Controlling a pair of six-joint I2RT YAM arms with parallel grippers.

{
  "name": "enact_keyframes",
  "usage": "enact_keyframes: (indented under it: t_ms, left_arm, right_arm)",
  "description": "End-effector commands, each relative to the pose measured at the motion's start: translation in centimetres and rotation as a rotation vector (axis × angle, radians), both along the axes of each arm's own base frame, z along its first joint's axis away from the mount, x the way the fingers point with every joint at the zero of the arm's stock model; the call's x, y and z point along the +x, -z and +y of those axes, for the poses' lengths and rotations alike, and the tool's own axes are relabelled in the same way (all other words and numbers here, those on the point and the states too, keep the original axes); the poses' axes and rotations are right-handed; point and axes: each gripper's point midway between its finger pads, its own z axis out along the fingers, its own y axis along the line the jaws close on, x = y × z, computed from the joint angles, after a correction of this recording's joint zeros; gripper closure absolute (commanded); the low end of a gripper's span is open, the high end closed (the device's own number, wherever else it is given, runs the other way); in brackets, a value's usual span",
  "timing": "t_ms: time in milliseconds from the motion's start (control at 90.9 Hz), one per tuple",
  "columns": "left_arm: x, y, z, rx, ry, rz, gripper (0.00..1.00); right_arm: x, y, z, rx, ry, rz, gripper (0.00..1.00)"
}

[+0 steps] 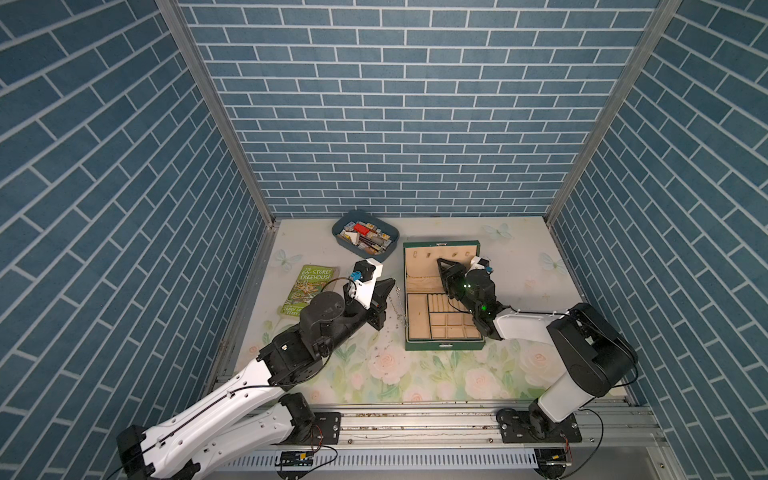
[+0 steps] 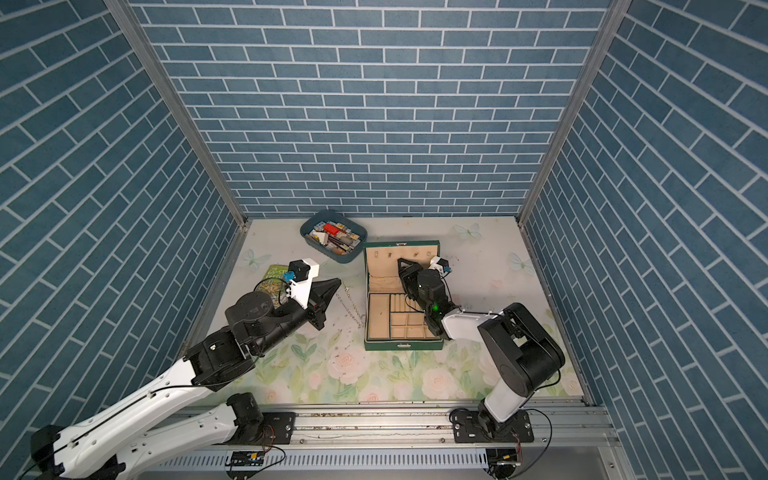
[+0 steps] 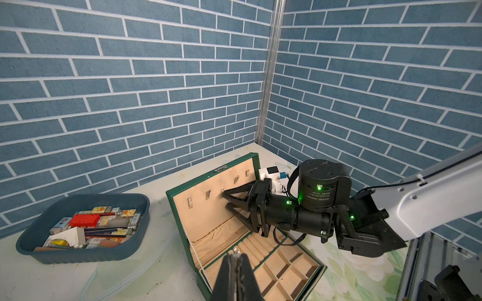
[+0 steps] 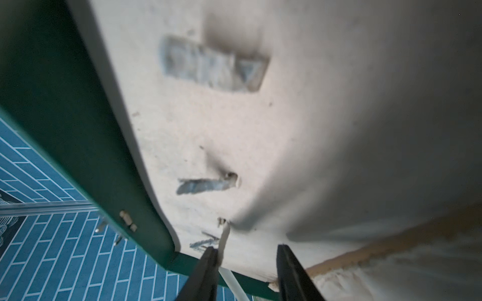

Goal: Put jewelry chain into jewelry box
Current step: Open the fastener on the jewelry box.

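On the left lies a green book (image 1: 309,289), and far behind it stands a blue-grey bin (image 1: 365,235) of small items. Our left gripper (image 2: 332,286) hangs just left of the jewelry box (image 2: 401,345), with its fingers pressed together on the jewelry chain (image 2: 351,307). In both top views the chain drops from the fingertips and trails down to the table beside the box's left wall, so it is lifted but not yet inside. We judge that the carrying step is in hand: next the left arm must go right, over the wall, and release above a compartment. Our left arm reaches high and forward. On the right, our right gripper (image 3: 229,202) has its fingers apart and holds nothing. It points at the lining of the upright lid, and its arm bends over the open tray.
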Motion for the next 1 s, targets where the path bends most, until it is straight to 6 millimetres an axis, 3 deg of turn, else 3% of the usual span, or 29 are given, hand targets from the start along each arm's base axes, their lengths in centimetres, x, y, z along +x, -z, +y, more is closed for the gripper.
enact_keyframes:
  t_ms: [0, 407, 561, 682, 858, 990]
  left_arm:
    - [-0.1, -0.1, 0.1, 0.000, 0.001, -0.008, 1.00]
    - [-0.1, -0.5, 0.1, -0.013, 0.003, -0.005, 1.00]
    - [-0.2, -1.1, 0.3, -0.014, -0.001, -0.009, 1.00]
    - [-0.1, -1.1, 0.5, -0.006, -0.010, -0.012, 1.00]
    - [0.0, -0.9, 0.4, -0.014, -0.015, -0.004, 1.00]
    - [0.1, -0.7, 0.3, -0.016, -0.014, 0.002, 1.00]
  right_arm:
    - [-0.4, -2.1, 0.3, -0.033, -0.029, -0.044, 0.53]
    - [-1.7, -4.8, -0.6, -0.066, -0.067, -0.088, 0.50]
    - [-2.6, -6.2, -2.9, -0.185, -0.054, -0.130, 0.50]
    - [-2.1, -5.9, -5.3, -0.228, -0.013, -0.118, 0.53]
    - [-0.8, -4.8, -2.8, -0.117, -0.119, -0.056, 0.52]
    - [0.0, -4.3, -2.1, -0.039, -0.106, -0.032, 0.52]
